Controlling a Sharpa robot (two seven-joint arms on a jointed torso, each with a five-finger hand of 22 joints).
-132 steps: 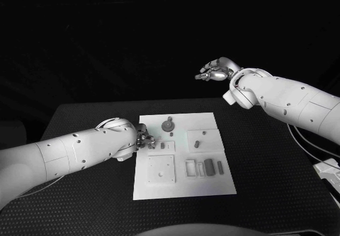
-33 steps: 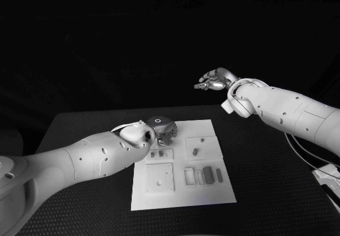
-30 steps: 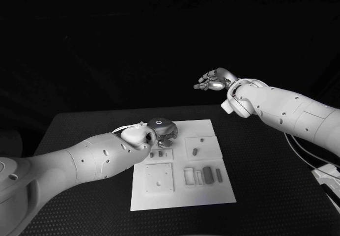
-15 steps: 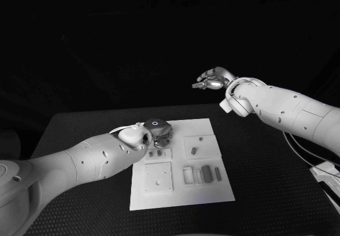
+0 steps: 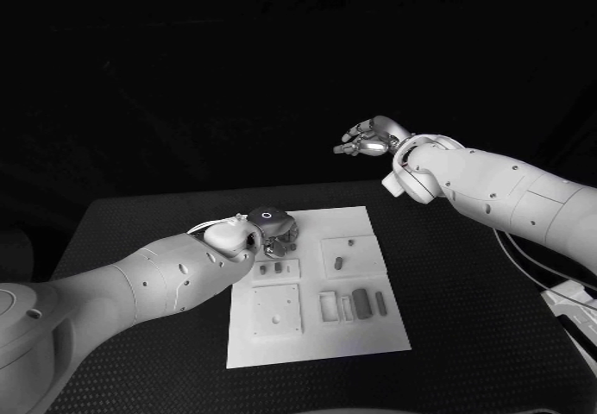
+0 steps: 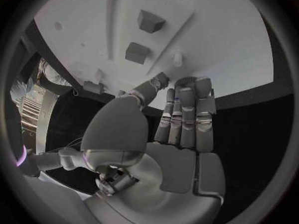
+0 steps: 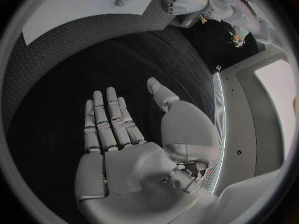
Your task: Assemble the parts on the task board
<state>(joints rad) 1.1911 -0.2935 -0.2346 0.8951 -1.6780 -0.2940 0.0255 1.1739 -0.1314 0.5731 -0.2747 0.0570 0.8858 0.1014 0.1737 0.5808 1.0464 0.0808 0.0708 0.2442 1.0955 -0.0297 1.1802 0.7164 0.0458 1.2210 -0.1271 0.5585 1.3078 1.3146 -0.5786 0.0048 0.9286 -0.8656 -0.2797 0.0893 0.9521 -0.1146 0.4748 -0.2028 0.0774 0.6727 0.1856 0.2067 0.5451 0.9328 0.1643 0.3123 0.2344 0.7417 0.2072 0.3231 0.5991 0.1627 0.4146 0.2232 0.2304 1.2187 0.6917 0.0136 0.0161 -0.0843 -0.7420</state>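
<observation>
- On the black table (image 5: 149, 216): white task board (image 5: 361, 332) lies mid-surface, grey parts (image 5: 361, 303) resting in its recesses; dark room behind.
- Left hand (image 5: 270, 228) over the board's far left corner, fingers bent and side by side, holding nothing.
- Right hand (image 5: 365, 138) raised beyond the far table edge, fingers apart, empty; table's right side bare.
- Since half a second ago, left hand sits slightly lower; parts unmoved.
</observation>
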